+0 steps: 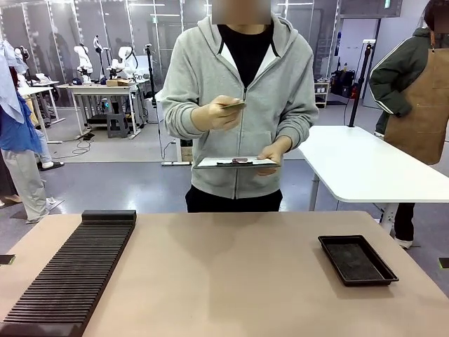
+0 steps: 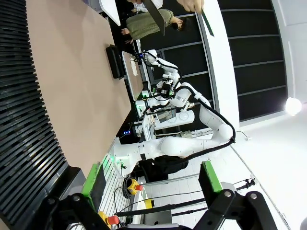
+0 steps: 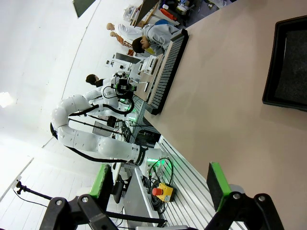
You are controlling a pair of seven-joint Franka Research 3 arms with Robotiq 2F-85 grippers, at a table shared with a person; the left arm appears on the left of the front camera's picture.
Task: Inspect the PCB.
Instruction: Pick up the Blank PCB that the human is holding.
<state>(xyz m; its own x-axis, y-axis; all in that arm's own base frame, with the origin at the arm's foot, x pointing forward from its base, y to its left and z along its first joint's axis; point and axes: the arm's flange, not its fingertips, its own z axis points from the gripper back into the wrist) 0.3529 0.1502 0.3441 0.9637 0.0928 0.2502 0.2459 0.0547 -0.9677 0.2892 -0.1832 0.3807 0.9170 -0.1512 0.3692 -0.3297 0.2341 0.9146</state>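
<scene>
Across the table a person holds the PCB [image 1: 235, 106], a small thin green board, at chest height in one hand. The other hand carries a larger flat clipboard [image 1: 235, 163] at waist height. The board is well above and beyond the far table edge. In the left wrist view my left gripper [image 2: 152, 181] is open, its green pads [image 2: 96, 181] wide apart with nothing between them. My right gripper [image 3: 159, 184] in the right wrist view is open too, with nothing between its pads [image 3: 217, 184]. Both point along the table, far from the board.
A long black ribbed rack [image 1: 70, 274] lies along the left side of the tan table [image 1: 224, 281]. A shallow black tray [image 1: 356, 260] sits at the right, also seen as tray [image 3: 288, 62]. A white table [image 1: 365, 165] and another person stand behind.
</scene>
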